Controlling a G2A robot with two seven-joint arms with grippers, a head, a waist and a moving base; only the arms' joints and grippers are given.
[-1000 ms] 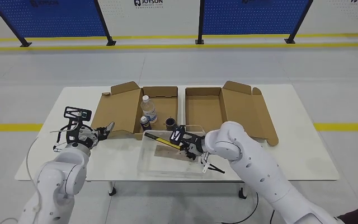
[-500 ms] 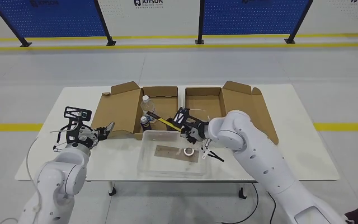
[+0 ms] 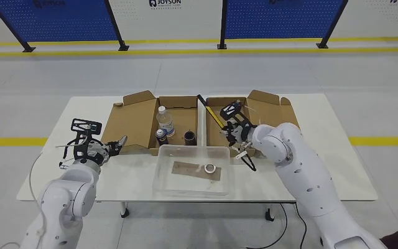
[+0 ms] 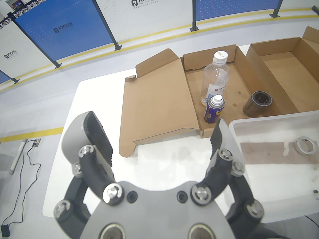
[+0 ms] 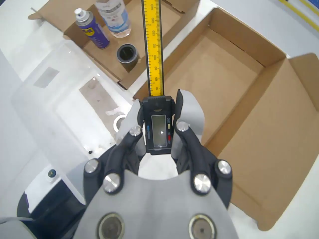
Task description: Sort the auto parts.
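On the white bench (image 3: 336, 168), the right box (image 5: 224, 75) stands beside the left box (image 3: 183, 117), the clear tray (image 3: 163, 180) nearer. The right hand (image 5: 157, 105) grips the caliper (image 5: 152, 38) over the boxes' adjoining walls — the left hand (image 4: 154, 123) hovers wide open, empty, left of the tray.

We see glossy white, rounded shells on both arms, the left arm (image 3: 65, 196) at the top view's lower left and the right arm (image 3: 298, 168) at lower right. The left gripper (image 4: 154, 121) and the right gripper (image 5: 158, 100) share a grey metal base plate, black links with silver slotted screws, and pale grey fingers (image 4: 74, 135) faced with black ribbed pads.
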